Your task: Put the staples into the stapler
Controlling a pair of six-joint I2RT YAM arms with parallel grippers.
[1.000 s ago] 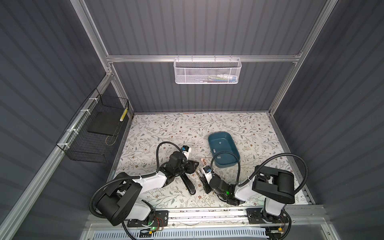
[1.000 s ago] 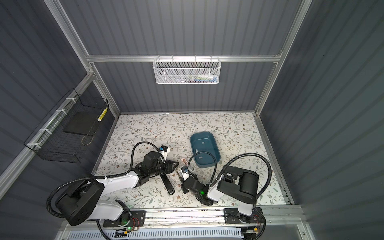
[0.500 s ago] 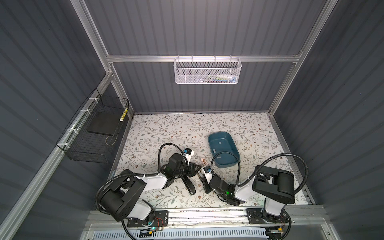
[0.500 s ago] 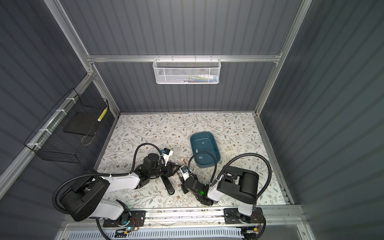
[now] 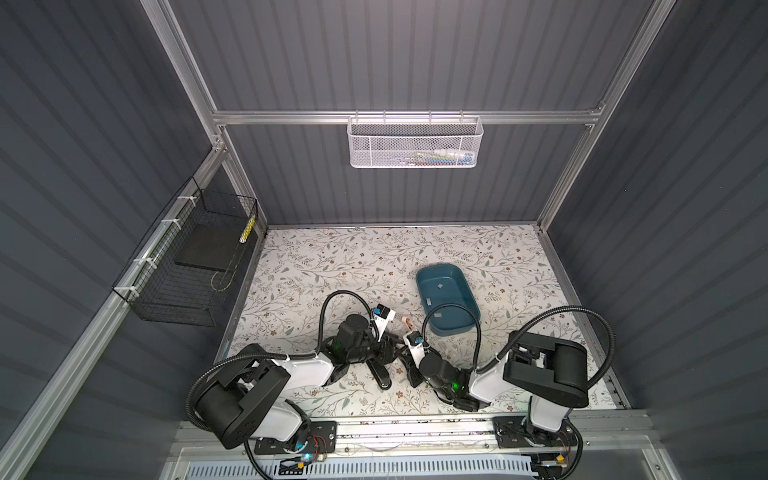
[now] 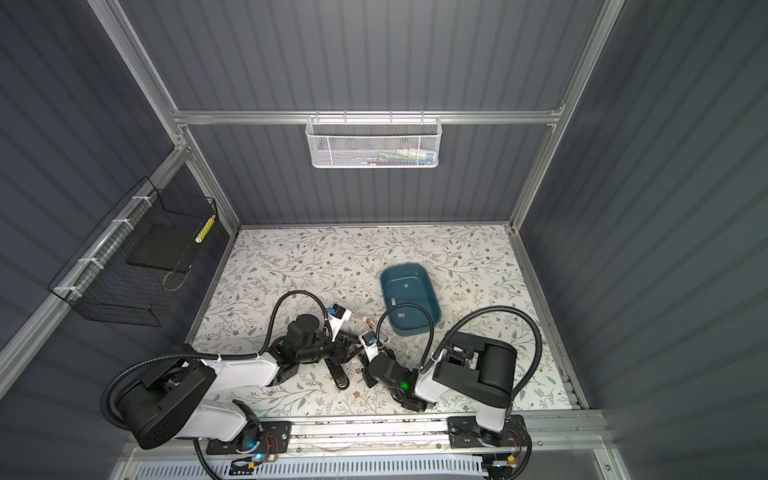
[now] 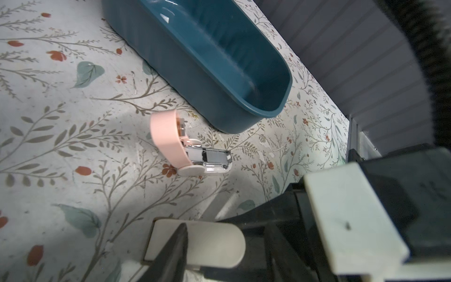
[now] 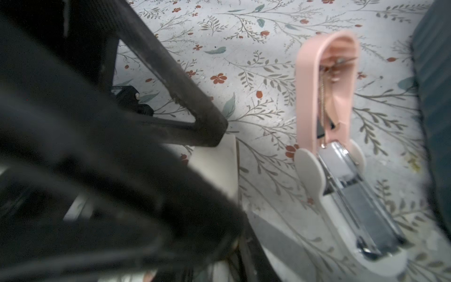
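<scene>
Our left end effector (image 5: 394, 353) sits low over the flowered counter (image 5: 332, 270) and reaches toward the middle. Its black fingers (image 8: 175, 80) fill much of the right wrist view. They stand about half open, but we cannot tell whether anything is between them.

Just ahead of its tips, on the tray side, the stapler (image 7: 192, 149) rests on the counter. In the left wrist view nothing touches it. Its pink lid (image 7: 166, 136) stands up and back from the white base, and the shiny metal channel (image 7: 210, 156) lies bare. We cannot tell whether a strip sits in the channel. In both top views the stapler shows only as a small pale shape.

Our right end effector (image 5: 409, 362) is close beside the left one, almost meeting it, with the stapler just beyond its tips. Its fingers are a little apart.

The staples (image 5: 440, 285) are further out from it, past the stapler. We see three small grey strips lying loose and apart from each other on the floor of the blue tray (image 5: 465, 293). The tray stands on the counter near the stapler.
</scene>
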